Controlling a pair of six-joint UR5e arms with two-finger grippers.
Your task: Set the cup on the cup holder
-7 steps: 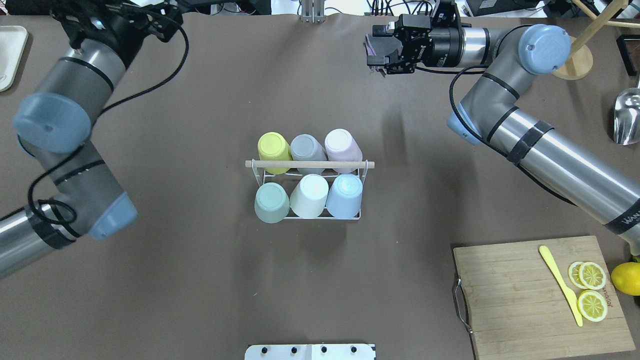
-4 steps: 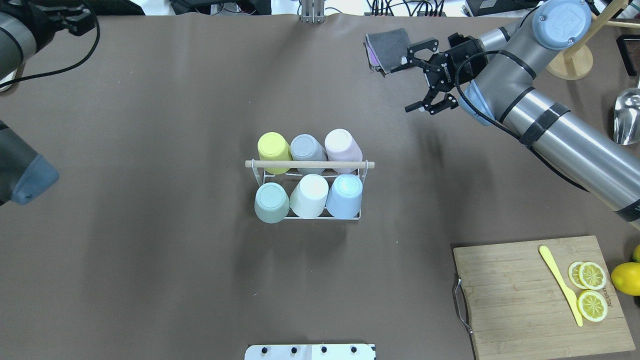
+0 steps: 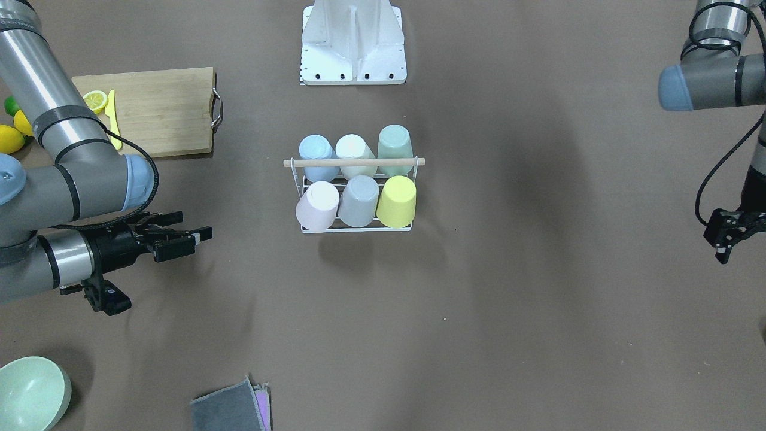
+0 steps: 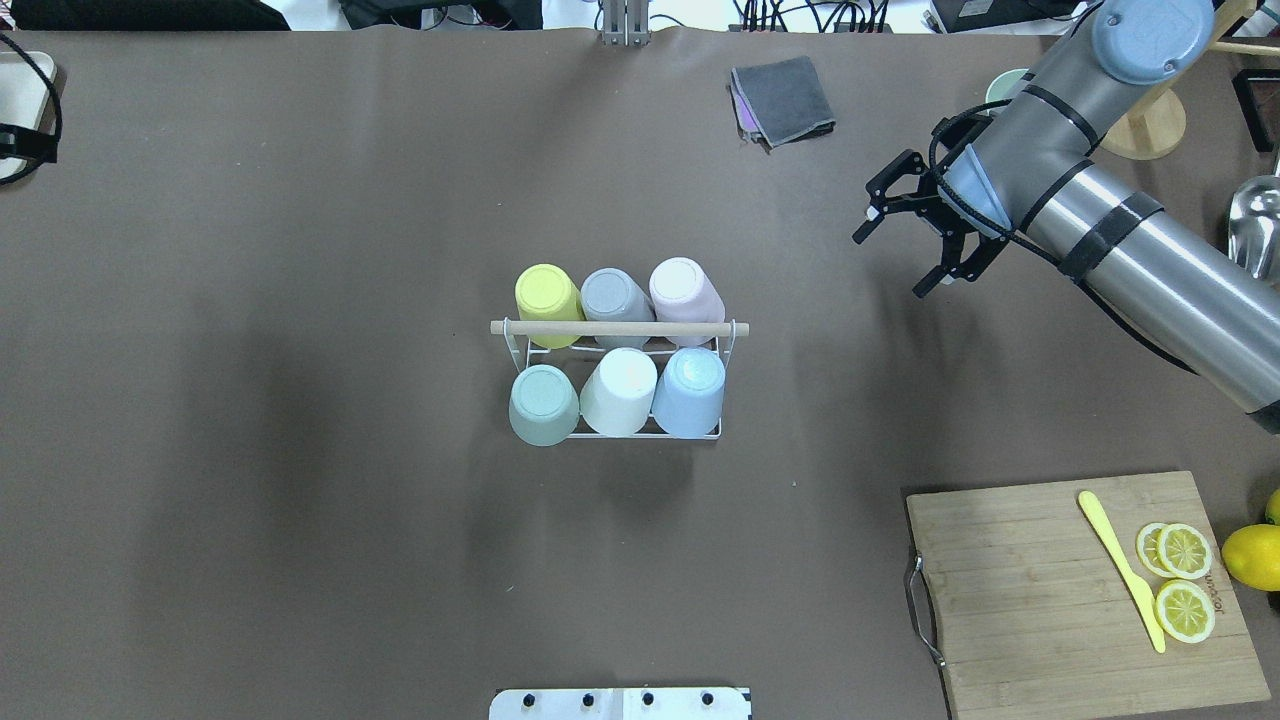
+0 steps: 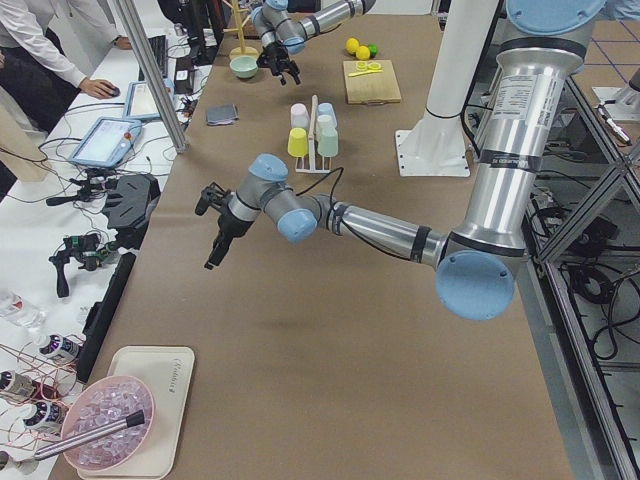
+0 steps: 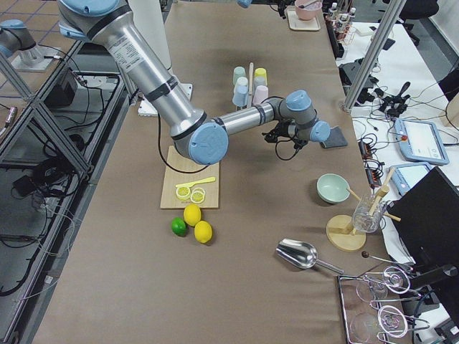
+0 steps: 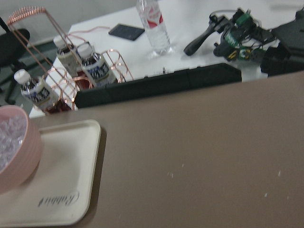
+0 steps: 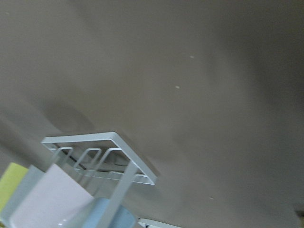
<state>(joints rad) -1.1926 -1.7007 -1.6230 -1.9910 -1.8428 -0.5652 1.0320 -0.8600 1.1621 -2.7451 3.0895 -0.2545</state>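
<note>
The cup holder [image 4: 620,328], a white wire rack with a wooden bar on top, stands at the table's middle. It carries six upside-down cups: yellow [image 4: 546,292], grey, pink, green, white and blue. It also shows in the front view [image 3: 354,162] and its wire base shows in the right wrist view [image 8: 102,142]. My right gripper [image 4: 892,262] is open and empty, far to the rack's right above bare table; it also shows in the front view [image 3: 191,236]. My left gripper [image 3: 721,244] hangs open and empty far to the rack's left, near the table's end.
A cutting board [image 4: 1040,590] with lemon slices and a yellow knife lies at the near right, a lemon [image 4: 1250,555] beside it. A folded grey cloth [image 4: 785,100] lies at the far side. A green bowl [image 3: 30,392] and a metal scoop [image 4: 1255,235] sit far right.
My right arm has swung away from the grey cloth, and its gripper has moved right and nearer. My left arm has drawn back out of the overhead view's left edge.
</note>
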